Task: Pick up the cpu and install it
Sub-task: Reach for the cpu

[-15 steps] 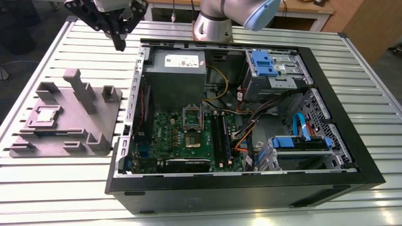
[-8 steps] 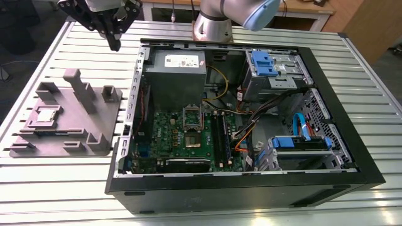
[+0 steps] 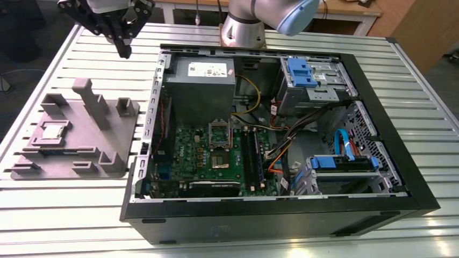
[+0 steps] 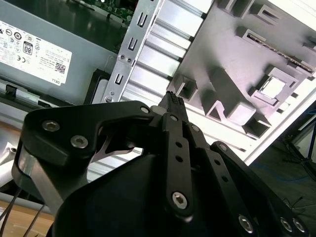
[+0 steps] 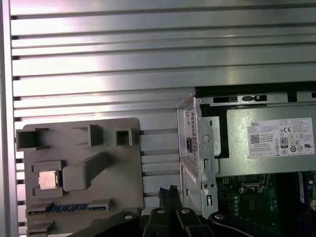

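My gripper (image 3: 124, 52) hangs over the slatted metal table (image 3: 64, 215), above the gap between the grey plastic tray (image 3: 90, 153) and the open computer case (image 3: 287, 212). My jaws are pressed together and hold nothing. The cpu (image 3: 54, 130) lies flat in a square recess of the tray, well apart from me.

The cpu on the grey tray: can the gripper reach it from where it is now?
Probably yes. The cpu lies uncovered on the tray; the gripper hangs above the table beside it, with only the tray's posts nearby.
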{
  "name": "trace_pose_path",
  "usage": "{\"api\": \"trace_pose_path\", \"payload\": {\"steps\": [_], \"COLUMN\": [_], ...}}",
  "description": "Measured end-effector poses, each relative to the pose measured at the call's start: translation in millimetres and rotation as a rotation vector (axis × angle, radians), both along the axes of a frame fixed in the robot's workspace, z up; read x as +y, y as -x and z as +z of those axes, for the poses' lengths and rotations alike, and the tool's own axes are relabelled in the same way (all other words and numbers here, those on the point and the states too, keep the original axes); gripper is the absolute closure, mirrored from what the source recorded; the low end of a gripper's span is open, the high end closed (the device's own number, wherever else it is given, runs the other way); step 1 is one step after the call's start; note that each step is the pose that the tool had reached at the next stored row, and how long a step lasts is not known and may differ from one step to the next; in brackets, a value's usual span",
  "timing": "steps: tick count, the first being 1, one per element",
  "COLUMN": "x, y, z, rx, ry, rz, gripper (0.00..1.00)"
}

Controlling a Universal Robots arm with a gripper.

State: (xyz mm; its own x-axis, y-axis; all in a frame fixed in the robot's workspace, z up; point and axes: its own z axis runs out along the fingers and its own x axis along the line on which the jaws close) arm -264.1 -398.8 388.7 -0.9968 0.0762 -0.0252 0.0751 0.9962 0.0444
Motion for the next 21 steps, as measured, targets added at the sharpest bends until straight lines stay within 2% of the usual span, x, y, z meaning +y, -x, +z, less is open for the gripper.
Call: {"api": "trace_pose_path", "payload": {"steps": [21], "x": [0.0], "y": [21.9], "z": [-0.7], "rx": [0.0001], "ry": [0.0], "rz": [0.0], "gripper": [0.9]}}
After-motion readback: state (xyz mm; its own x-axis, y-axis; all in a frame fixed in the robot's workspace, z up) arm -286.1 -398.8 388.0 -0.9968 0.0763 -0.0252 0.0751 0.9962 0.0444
